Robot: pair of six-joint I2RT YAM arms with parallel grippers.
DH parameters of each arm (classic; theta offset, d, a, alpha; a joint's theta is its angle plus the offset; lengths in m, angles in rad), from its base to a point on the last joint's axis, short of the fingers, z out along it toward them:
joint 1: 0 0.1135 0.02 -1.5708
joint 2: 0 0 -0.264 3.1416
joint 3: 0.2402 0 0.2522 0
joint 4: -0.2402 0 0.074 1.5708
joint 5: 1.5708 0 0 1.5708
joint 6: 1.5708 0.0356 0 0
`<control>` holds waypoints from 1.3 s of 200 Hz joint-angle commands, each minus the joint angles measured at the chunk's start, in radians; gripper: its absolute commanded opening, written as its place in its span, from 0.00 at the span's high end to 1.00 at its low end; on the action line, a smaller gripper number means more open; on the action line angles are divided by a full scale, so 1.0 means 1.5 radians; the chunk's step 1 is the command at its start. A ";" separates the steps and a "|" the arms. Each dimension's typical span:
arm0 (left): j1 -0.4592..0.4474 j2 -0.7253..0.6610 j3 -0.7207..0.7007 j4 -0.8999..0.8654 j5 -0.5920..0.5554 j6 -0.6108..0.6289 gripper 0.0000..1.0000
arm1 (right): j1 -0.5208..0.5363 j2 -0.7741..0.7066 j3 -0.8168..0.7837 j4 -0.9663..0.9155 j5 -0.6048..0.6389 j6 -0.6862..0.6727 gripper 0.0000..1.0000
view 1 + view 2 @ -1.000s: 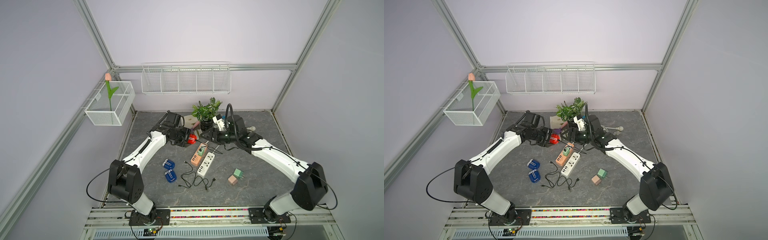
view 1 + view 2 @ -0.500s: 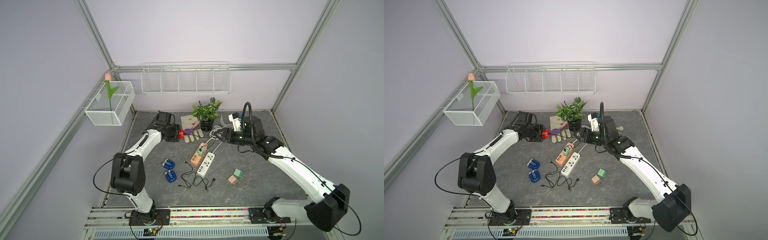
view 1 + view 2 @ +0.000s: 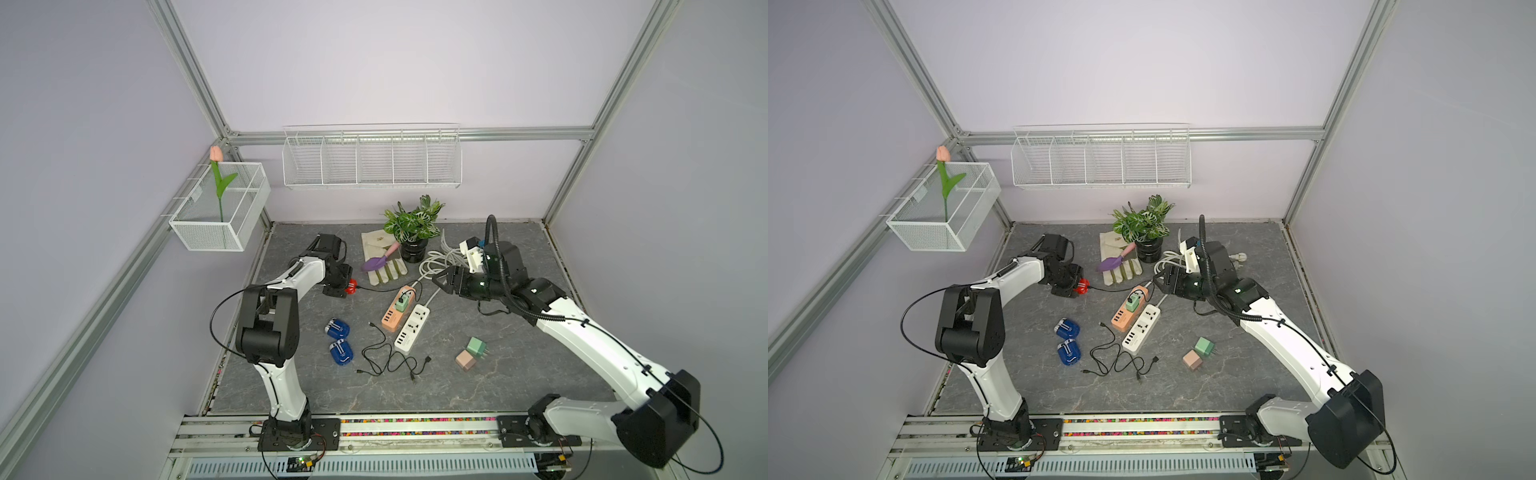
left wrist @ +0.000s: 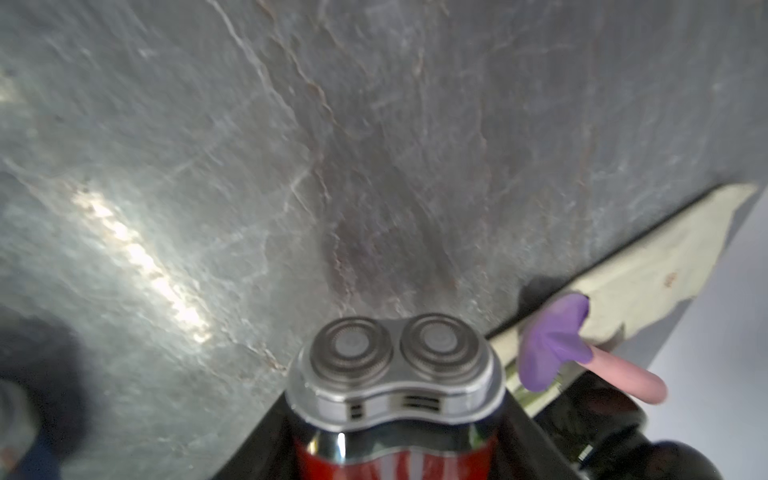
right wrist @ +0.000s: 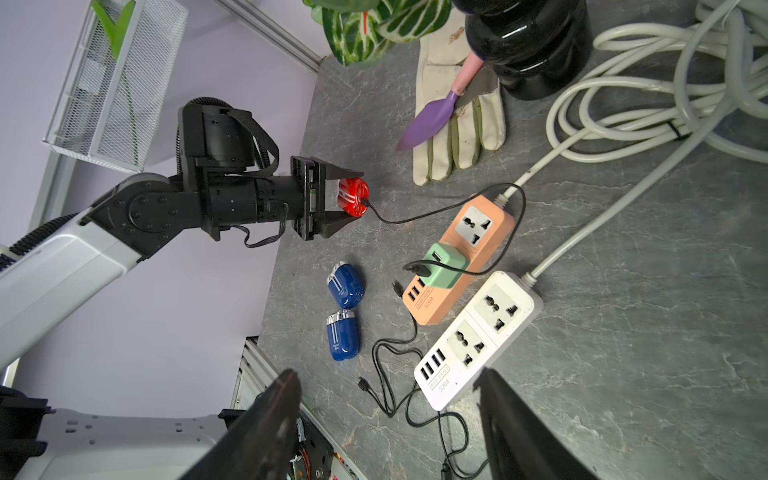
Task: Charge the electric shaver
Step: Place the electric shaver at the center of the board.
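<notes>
**Left gripper** (image 5: 350, 196): pinching the glossy red electric shaver with the twin-ring steel head (image 4: 397, 365) across its body, one finger on each flank. The shaver hangs well to the left of the long peach-orange plastic power strip (image 3: 390, 319), on the left arm's side of it. It sits low over the grey stone-look tabletop (image 3: 519, 374). Whether it touches the surface cannot be told.

**Thin black charging cable** (image 5: 419, 216): one end is seated in the shaver's base. From there it crosses to the strip's far end, loops over it and returns to the mint-green cube adapter (image 5: 446, 266), which is plugged into a socket of the strip. The loop leaves some slack, but not much.

**Governing relation:** the shaver's corded end is turned toward the strip, so the cable leaves it on the strip side. The exact tilt of its long axis I cannot fix. In my judgement the connection looks made at both ends, and what remains is to lay the shaver down. That is safest done where it hangs or nearer the strip. Carrying it farther left risks dragging a plug out.

**Right gripper** (image 3: 442, 279): fingers spread wide with nothing between them. It hovers just right of the strip's far end, above the white cords. The left arm is plainly the nearer one for the move.
</notes>
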 commanded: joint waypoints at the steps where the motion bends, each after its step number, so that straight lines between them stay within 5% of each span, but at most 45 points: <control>1: 0.005 0.021 0.015 -0.042 -0.038 0.030 0.66 | -0.004 -0.010 -0.020 -0.056 0.027 0.028 0.30; 43: 0.007 0.064 0.021 -0.059 -0.016 0.048 0.51 | -0.012 -0.005 -0.029 -0.133 0.062 0.046 0.31; 58: 0.007 0.065 0.032 -0.079 -0.018 0.060 0.39 | -0.013 0.001 -0.031 -0.153 0.067 0.047 0.32; 116: 0.007 0.015 0.048 -0.106 -0.020 0.118 0.15 | -0.008 -0.036 -0.078 -0.153 0.087 0.018 0.34; 195: -0.075 -0.164 0.022 -0.169 -0.038 0.211 0.22 | 0.147 0.057 -0.077 -0.199 0.101 -0.040 0.43; 260: -0.128 -0.394 -0.172 -0.173 -0.036 0.200 0.46 | 0.276 0.191 -0.081 -0.169 0.114 0.180 0.55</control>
